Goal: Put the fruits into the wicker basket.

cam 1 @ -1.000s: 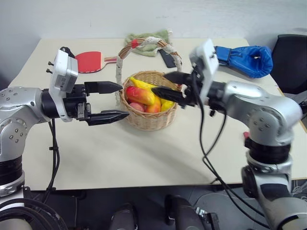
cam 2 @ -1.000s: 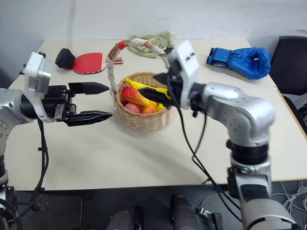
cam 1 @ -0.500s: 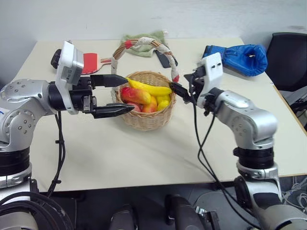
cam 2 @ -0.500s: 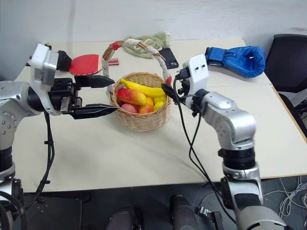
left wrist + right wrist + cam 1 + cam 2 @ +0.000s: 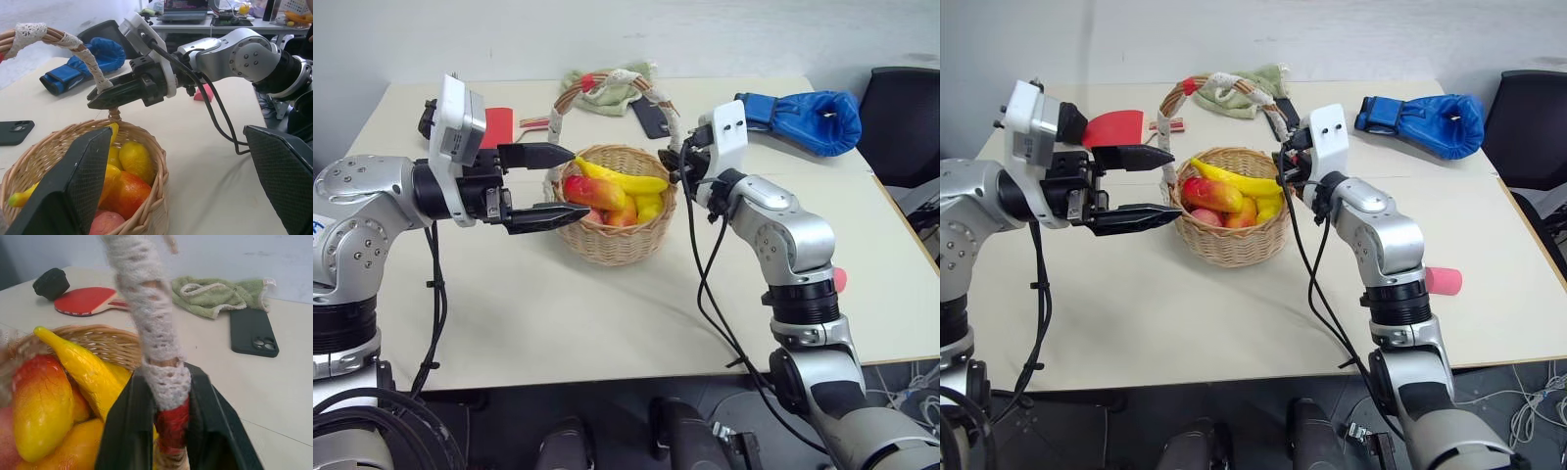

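The wicker basket (image 5: 617, 238) stands mid-table with its cloth-wrapped handle (image 5: 146, 308) arching over it. Inside lie the yellow banana (image 5: 619, 180), the mango (image 5: 598, 193) with its red end, and other fruits. My right gripper (image 5: 671, 163) is shut on the handle just above the basket's right rim, with the red band pinched between its fingers (image 5: 128, 431). My left gripper (image 5: 1175, 181) is open at the basket's left rim, one finger above the rim and one beside the wall, holding nothing.
A blue boxing glove (image 5: 813, 117) lies at the back right. A black phone (image 5: 654, 119) and a green cloth (image 5: 607, 78) lie behind the basket, and a red paddle (image 5: 499, 125) at the back left. A small pink block (image 5: 1443, 281) sits near the right edge.
My right gripper left the spot over the fruits, moved to the handle's right base and shut on it. The left gripper stayed open by the left rim.
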